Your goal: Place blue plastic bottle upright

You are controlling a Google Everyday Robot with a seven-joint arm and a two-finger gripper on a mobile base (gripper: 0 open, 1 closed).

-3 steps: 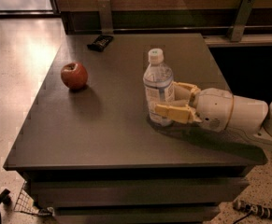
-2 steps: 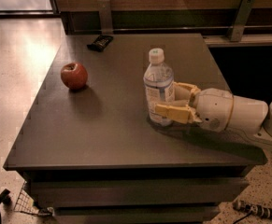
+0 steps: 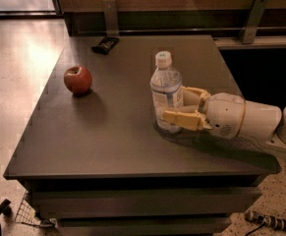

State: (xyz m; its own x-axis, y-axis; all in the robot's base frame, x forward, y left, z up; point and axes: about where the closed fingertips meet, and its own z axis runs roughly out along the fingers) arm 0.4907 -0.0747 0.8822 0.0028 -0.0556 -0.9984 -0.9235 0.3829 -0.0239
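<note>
Where gripper [image 3: 174, 103] straddles upright blue plastic bottle [image 3: 165, 82], base partly hidden

Yellow pincer [image 3: 175, 104] at bluish bottle [image 3: 166, 85], white cap [image 3: 163, 59]; red apple [image 3: 77, 79].

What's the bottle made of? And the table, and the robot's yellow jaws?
The blue plastic bottle looks like thin clear plastic: you can see through it. The table looks like dark, matte laminate or painted wood; it's hard to say which. The gripper, at the bottle's lower half with its jaws on either side, looks like smooth yellowish plastic.
</note>
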